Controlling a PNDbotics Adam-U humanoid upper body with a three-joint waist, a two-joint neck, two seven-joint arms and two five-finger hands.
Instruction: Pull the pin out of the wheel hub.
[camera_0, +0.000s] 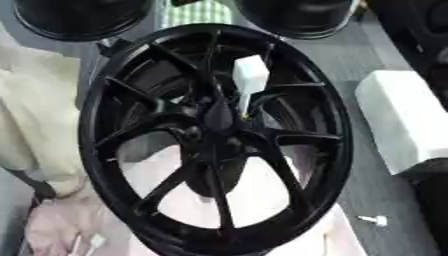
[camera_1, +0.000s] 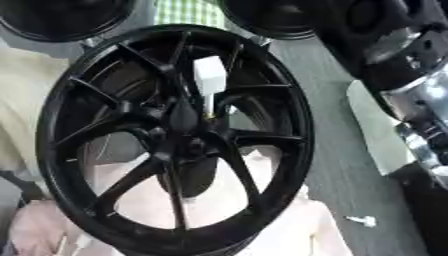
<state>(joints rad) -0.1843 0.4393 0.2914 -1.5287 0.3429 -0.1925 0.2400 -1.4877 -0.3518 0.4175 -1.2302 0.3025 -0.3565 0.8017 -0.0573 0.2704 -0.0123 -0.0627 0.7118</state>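
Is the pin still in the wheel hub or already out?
Still in. The hub of the black wheel shows a white pin with a block-shaped head. A small white piece lies on the grey surface beside the wheel, but what it is stays unclear.

wheel hub: black, multi-spoke, standing tilted before me, filling the view | centre: dark hub boss where spokes meet | pin: still in the hub | white block at upper spokes is the pin's head

Black wheel hub; white block-headed pin in it
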